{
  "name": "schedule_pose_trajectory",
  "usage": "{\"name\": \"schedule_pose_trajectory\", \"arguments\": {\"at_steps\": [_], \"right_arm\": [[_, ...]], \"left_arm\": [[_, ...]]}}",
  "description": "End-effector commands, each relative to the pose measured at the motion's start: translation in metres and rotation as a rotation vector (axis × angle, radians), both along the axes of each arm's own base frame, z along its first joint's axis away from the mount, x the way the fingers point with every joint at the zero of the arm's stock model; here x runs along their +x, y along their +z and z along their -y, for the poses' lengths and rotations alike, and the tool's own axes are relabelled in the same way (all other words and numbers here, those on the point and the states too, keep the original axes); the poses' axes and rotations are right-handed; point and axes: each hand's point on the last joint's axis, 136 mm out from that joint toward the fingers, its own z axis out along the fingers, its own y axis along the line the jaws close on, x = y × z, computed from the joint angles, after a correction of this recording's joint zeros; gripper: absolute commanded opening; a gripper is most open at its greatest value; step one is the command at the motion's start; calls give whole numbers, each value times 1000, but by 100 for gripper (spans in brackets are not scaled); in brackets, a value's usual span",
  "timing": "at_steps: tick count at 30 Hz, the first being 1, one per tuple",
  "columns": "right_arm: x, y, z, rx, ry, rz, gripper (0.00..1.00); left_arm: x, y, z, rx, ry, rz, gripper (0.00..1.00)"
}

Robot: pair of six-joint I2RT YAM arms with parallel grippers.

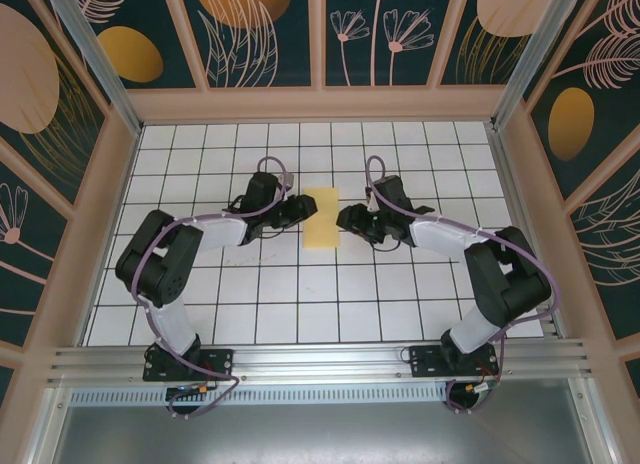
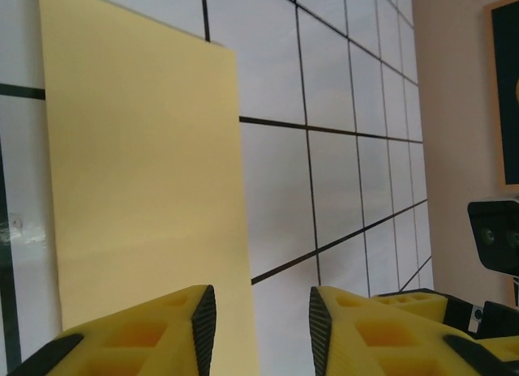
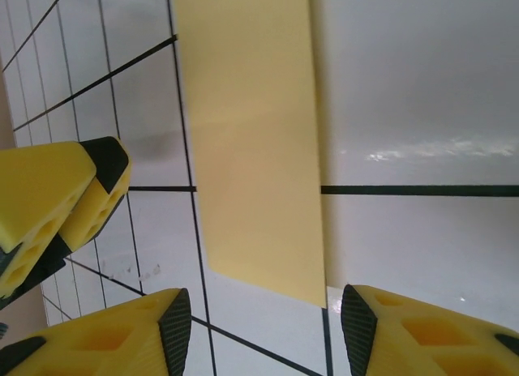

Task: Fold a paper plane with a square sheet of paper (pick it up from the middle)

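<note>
Inspecting centre frame, we find the yellow sheet of paper (image 1: 321,218) lying flat. Left gripper (image 2: 263,327) and right gripper (image 3: 266,327) flank it, both released.

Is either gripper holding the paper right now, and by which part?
Nothing is held. The yellow sheet lies flat on the table between the left gripper and right gripper, both open.

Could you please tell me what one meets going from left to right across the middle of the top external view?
left hand → yellow paper → right hand
</note>
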Motion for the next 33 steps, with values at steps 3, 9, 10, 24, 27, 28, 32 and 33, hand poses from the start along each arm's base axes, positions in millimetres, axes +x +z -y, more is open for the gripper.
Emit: {"name": "schedule_pose_trajectory", "arguments": {"at_steps": [3, 9, 10, 24, 27, 28, 32, 33], "right_arm": [[0, -11, -7, 56, -57, -69, 51], [-7, -27, -11, 28, -59, -123, 50], [-8, -29, -12, 29, -57, -130, 49], [-24, -46, -29, 10, 11, -201, 45], [-25, -46, -32, 19, 22, -202, 45], [-24, -45, -34, 29, 25, -195, 44], [-19, -38, -39, 70, 27, -162, 43], [-17, -37, -40, 74, 21, -156, 43]], "left_arm": [[10, -3, 11, 3, -37, -6, 36], [12, -25, 1, 97, -15, -43, 34], [11, -30, 0, 112, -12, -51, 33], [6, -61, -4, 140, 4, -127, 32], [5, -65, -5, 141, 11, -141, 32], [5, -66, -6, 143, 13, -145, 32], [2, -69, -7, 148, 15, -156, 32], [1, -70, -8, 149, 14, -159, 32]]}}
